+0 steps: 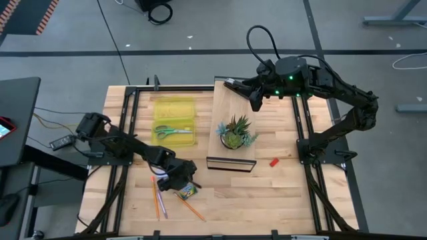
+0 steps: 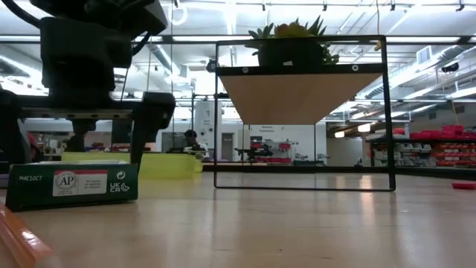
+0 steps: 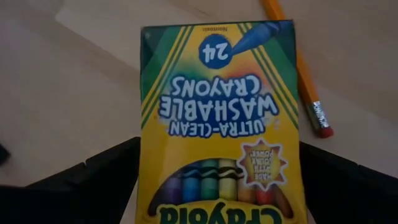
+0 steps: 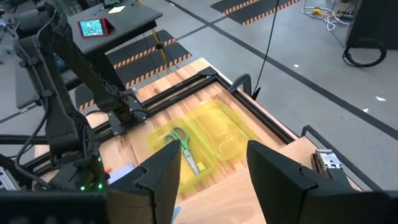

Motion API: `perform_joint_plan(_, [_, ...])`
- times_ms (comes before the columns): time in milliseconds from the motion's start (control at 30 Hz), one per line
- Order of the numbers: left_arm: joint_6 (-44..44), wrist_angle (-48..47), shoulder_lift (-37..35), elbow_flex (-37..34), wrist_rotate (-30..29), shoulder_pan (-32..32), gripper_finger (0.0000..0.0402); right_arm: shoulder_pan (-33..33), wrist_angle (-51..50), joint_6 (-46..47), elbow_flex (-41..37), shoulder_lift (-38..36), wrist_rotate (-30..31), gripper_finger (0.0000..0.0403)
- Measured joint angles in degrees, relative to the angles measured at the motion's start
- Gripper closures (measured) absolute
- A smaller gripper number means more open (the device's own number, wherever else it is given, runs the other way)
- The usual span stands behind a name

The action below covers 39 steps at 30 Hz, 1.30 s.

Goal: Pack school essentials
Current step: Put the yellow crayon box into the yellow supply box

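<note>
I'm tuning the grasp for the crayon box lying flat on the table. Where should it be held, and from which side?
Come straight down from above and pinch the two long edges of the yellow-and-green cardboard crayon box. It lies flat, face up, so only its narrow width fits between the fingers. The left end effector already straddles it that way, open. Mind the orange wooden pencil lying close beside one long edge.

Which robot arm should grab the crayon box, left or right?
Left. The left gripper is right over the crayon box, fingers open on either side of it. The right gripper is up high at the far edge of the table, far from it.
</note>
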Motion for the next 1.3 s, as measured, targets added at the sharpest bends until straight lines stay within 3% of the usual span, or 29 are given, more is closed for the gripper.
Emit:
perform_joint_plan(200, [-0.82, -0.03, -0.13, -0.09, 0.05, 0.00, 0.0006, 0.00, -0.09, -0.62, 0.00, 0.00, 0.00, 0.0213])
perform_joint_plan(700, [-4.22, -1.37, -1.03, -0.26, -0.32, -0.09, 0.0089, 0.00, -0.04, -0.70, 0.00, 0.00, 0.00, 0.0213])
perform_joint_plan(967, [-7.82, -7.72, -4.50, -0.20, -1.99, 0.00, 0.0092, 0.00, -0.02, -0.72, 0.00, 0.00, 0.00, 0.0213])
perform_joint_plan(1300, [-11.46, -20.31, -5.59, 5.14, -2.80, 1.69, 0.0097, 0.22, 0.00, -1.05, 0.00, 0.00, 0.00, 0.0213])
